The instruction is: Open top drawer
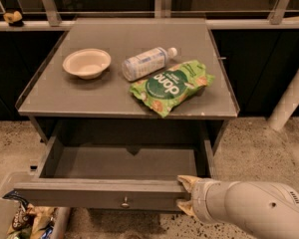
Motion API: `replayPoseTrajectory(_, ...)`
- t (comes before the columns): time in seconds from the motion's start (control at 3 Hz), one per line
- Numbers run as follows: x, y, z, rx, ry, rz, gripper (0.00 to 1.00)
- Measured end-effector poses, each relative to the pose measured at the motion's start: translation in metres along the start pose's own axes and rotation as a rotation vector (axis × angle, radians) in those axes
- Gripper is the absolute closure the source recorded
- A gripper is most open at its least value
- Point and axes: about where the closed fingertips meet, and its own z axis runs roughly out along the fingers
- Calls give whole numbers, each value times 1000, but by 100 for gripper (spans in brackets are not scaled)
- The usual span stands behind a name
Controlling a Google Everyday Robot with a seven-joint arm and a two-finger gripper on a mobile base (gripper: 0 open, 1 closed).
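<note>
The top drawer is a wide grey drawer under the grey cabinet top. It stands pulled far out, and its inside is empty. A small round metal knob sits at the centre of its front panel. My gripper, at the end of a white arm coming in from the lower right, is at the right end of the front panel. Its tan fingers sit above and below that panel's right end.
On the cabinet top lie a beige bowl, a plastic bottle on its side and a green snack bag. A clear bin with snack packets stands on the floor at the lower left. A white post leans at the right.
</note>
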Motion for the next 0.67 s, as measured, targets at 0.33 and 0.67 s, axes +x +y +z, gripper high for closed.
replayPoseTrajectory(0.33,-1,1,-2,0,0,0,100)
replayPoseTrajectory(0.67,-4,21,-8,-11,-6,20,100)
